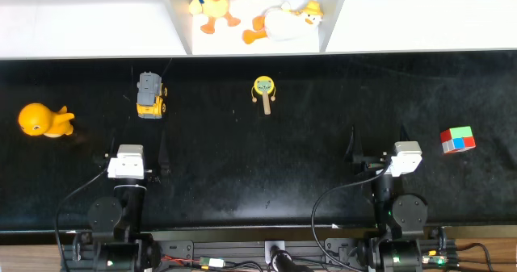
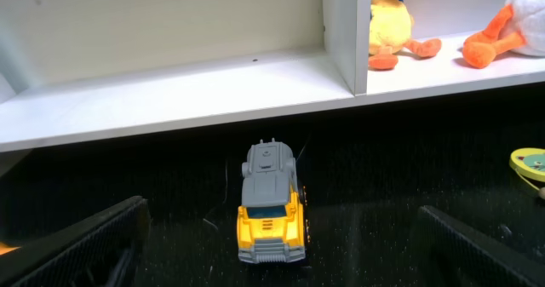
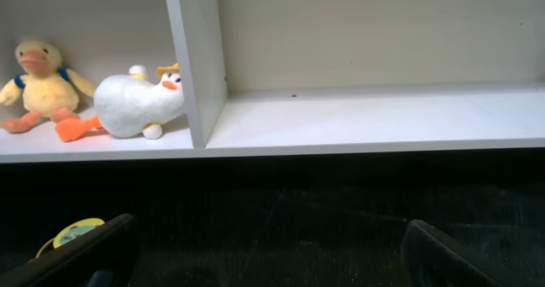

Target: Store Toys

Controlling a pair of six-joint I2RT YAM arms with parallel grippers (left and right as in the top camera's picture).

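A grey and yellow toy truck [image 1: 150, 94] stands on the black mat, right ahead of my left gripper [image 1: 136, 143], which is open and holds nothing. From the left wrist the truck [image 2: 271, 206] faces the fingers [image 2: 89, 244]. A small yellow-green rattle [image 1: 264, 90] lies mid-mat. An orange duck toy [image 1: 44, 120] sits at the far left and a coloured cube [image 1: 457, 140] at the far right. My right gripper [image 1: 378, 140] is open and apart from every toy, its fingers [image 3: 464, 253] high over the mat.
A white shelf [image 1: 89, 30] runs along the mat's far edge. Its middle compartment holds a yellow plush duck [image 1: 213, 2] and a white plush duck [image 1: 283, 22]. A divider wall [image 3: 197, 61] separates it from the bare right compartment [image 3: 383, 117].
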